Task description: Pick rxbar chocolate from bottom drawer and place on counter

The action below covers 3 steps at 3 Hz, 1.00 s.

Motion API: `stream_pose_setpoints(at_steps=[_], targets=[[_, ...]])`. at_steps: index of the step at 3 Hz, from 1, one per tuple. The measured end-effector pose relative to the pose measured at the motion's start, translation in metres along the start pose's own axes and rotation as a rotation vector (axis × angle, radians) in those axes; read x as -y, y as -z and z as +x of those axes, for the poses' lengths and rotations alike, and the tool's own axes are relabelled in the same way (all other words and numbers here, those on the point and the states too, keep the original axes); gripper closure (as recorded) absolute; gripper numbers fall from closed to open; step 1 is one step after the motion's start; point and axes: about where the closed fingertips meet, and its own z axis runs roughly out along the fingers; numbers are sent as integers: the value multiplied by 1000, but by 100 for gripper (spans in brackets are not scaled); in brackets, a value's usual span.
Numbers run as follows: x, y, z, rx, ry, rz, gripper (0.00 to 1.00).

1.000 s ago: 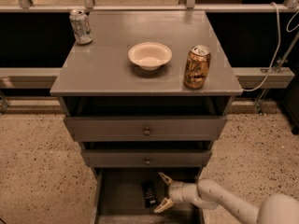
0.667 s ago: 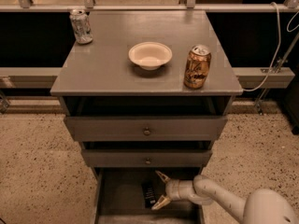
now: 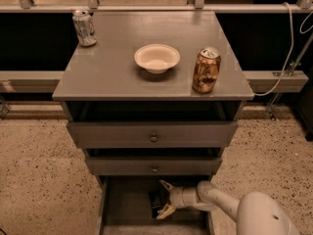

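reaching into the bottom drawer (image 3: 126,205) from the right, the gripper (image 3: 160,199) sits low over the drawer floor with its two fingers spread wide, one tip toward the back of the drawer and one toward the front. the bar (image 3: 153,202), one small dark flat packet, lies on the floor between those fingers. whether either finger touches it cannot be told, and it is not pinched. the pale arm (image 3: 217,203) runs off to the lower right.

there are three drawers. the bottom one is pulled out, and the bar is the only thing seen in it. the two drawers above, top (image 3: 122,134) and middle (image 3: 122,166), each carry one knob, and what they hold is hidden.

on the surface (image 3: 110,75) stand three things, well apart: one pale bowl (image 3: 157,58) near the middle, one gold-brown can (image 3: 206,70) upright near the front right, and one silver can (image 3: 84,27) upright at the back left corner. the bowl shows only its plain pale inside.
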Motion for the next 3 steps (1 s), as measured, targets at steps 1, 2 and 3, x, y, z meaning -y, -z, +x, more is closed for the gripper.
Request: stream_pose_setpoints(at_steps=[1,2,3], targets=[[-1,-8,16,-4,-17,-15,0],[-2,-14,21,-4,-16,-33,0],[-3,-18,22,-4,-11,-46,20]])
